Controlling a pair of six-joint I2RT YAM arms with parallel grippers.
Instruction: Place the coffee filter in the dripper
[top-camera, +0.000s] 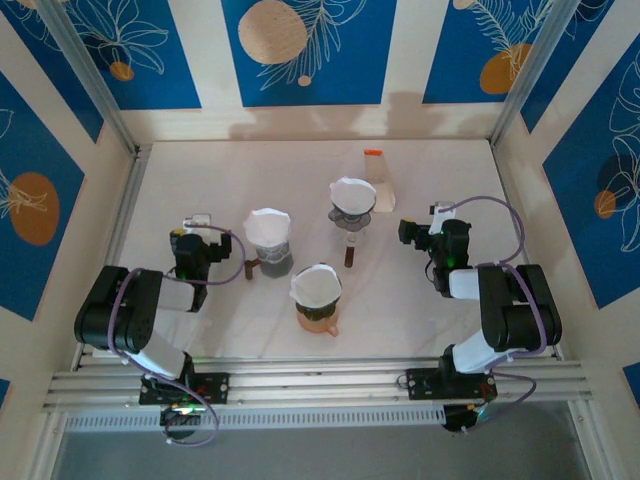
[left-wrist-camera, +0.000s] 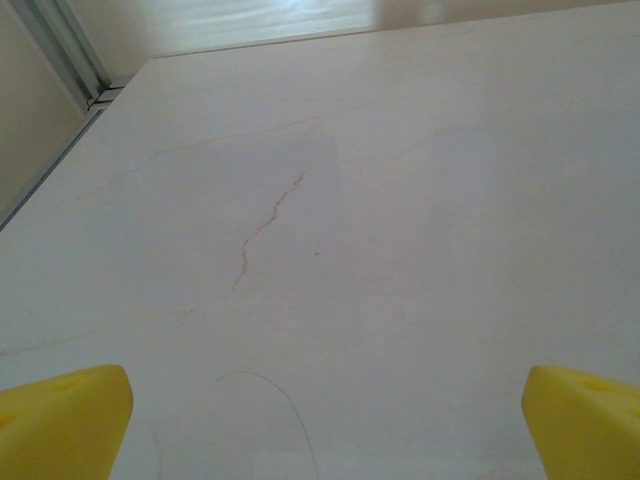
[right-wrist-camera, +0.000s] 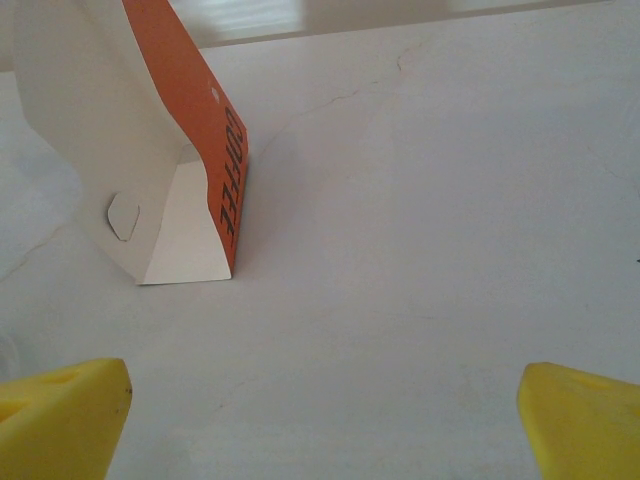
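From above, we are seeing both pincers released: the left pincer (top-camera: 197, 224) at centre left, the right pincer (top-camera: 438, 212) at centre right. White filters (top-camera: 317, 285) are sitting in three drippers (top-camera: 320, 316) mid-frame, so we are judging the job near done; any reseating wants a gentle pinch at the rim.

At the left wrist, the fingers are gaping over bare counter (left-wrist-camera: 400, 200).

At the right wrist, the box (right-wrist-camera: 150, 170) is standing upper left, crowding any reach that way.
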